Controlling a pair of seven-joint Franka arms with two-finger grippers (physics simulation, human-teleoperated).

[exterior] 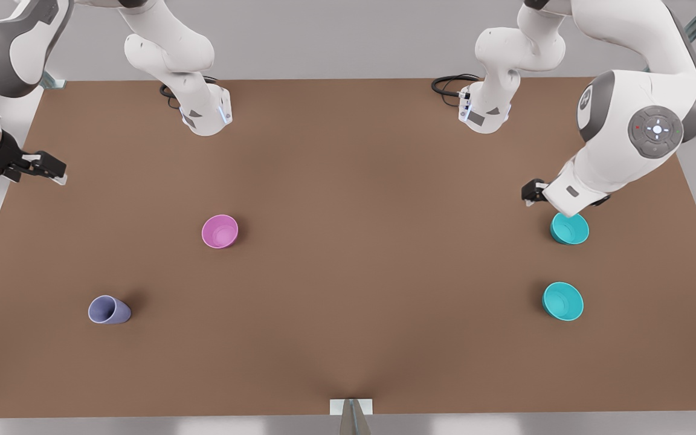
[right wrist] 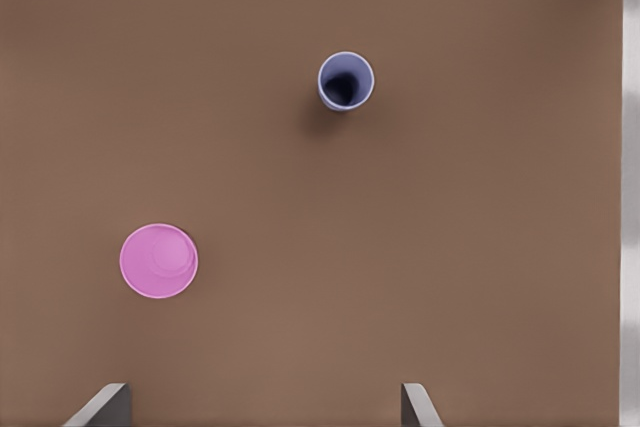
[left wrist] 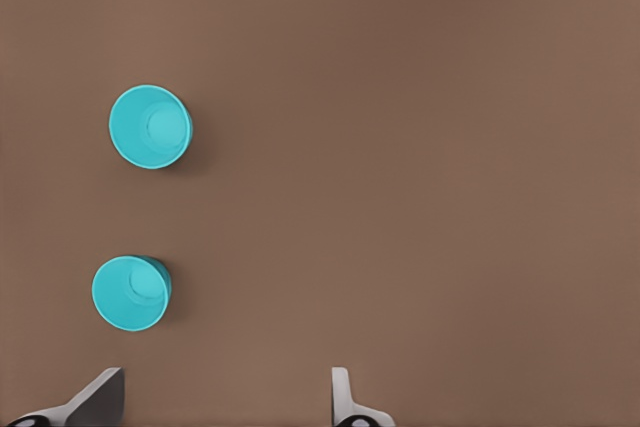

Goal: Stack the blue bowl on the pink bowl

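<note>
Nothing is being carried yet; this looks like the approach step, with both arms hovering high over the tabletop.

The left gripper, whose wrist camera is looking down on two teal bowls, is hanging on the front view's right side, above the farther teal bowl. Its fingers are spread wide and grasping nothing. In the front view this gripper is mostly hidden behind its own wrist.

The right gripper is waiting at the front view's left edge, fingers parted and empty, looking down on the pink bowl and a lavender cup.

The blue bowl is sitting upright at about 3 o'clock from the tabletop's centre, just under the left wrist. A second teal bowl is resting at roughly 4 o'clock, apart from the first; the two look alike, so which one is meant is a judgement from the arm's position. The pink bowl is standing upright at about 9 o'clock, well apart from both, with the cup at roughly 8 o'clock.

The next move probably calls for lowering the left gripper so one finger slips inside the bowl's rim and one outside, then closing, lifting and travelling across toward 9 o'clock.
</note>
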